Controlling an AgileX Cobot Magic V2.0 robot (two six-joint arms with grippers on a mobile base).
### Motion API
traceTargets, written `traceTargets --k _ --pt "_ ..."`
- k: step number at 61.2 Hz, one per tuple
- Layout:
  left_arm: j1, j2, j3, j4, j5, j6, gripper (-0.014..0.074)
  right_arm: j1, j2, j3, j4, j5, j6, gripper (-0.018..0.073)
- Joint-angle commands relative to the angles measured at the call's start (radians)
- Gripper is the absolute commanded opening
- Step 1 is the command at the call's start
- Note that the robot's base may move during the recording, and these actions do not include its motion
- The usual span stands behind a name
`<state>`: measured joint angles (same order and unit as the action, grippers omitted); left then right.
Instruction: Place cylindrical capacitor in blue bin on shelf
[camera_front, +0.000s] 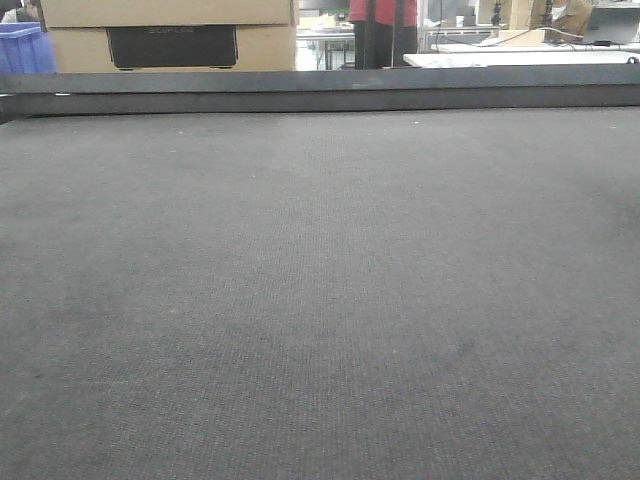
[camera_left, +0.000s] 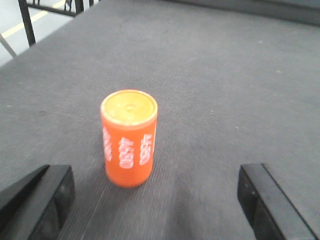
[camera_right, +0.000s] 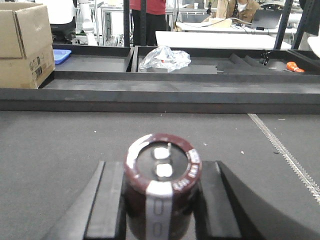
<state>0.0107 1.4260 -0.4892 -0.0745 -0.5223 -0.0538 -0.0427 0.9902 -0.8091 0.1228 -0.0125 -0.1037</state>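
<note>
The cylindrical capacitor (camera_right: 162, 175) is sitting low in the middle of the right wrist view, upright, with its top facing the camera. Its body is showing a dark maroon-brown colour with a pale stripe down the front, and two small bright terminals are shining on the top. The right gripper (camera_right: 161, 212) is holding it: the black fingers (camera_right: 107, 200) are pressing against its two sides, so the jaws are clamped on the capacitor. Its bottom is running out of the lower edge of the frame, so I cannot tell if it is touching the dark grey table (camera_right: 60, 150) or hanging over it.

In the left wrist view, the left gripper (camera_left: 152, 205) is hovering low over the same grey surface with its jaws wide apart, one finger (camera_left: 50, 200) in the lower left corner and the other in the lower right. Between them, nearer to the left finger and touching neither, an orange cylinder (camera_left: 129, 137) with white lettering is standing upright on the table.

Beyond the capacitor, a dark rail is crossing the right wrist view. Behind it a crumpled plastic bag (camera_right: 165, 57) is lying in the upper middle, a cardboard box (camera_right: 25, 45) is standing in the upper left with a blue tray (camera_right: 61, 56) just beside it.

In the front view, only the grey table top (camera_front: 320, 300) is filling the frame, and a blue crate (camera_front: 25, 50) is showing in the upper left corner.
</note>
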Motion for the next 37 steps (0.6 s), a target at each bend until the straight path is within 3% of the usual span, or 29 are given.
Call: traceTargets --k 1,11,37 --pt "0.006 0.081 -0.06 -0.027 -0.028 0.003 0.0561 -0.003 -0.007 -0.004 0.003 -0.013 0.001 -0.0151" --pt "0.006 0.186 -0.13 -0.078 -0.06 0.003 0.0561 -0.003 -0.007 -0.004 0.003 -0.013 0.001 -0.0151" --pt "0.053 0.389 -0.269 -0.079 -0.088 0.003 0.0561 -0.003 -0.007 -0.004 0.003 -0.003 0.001 -0.0151"
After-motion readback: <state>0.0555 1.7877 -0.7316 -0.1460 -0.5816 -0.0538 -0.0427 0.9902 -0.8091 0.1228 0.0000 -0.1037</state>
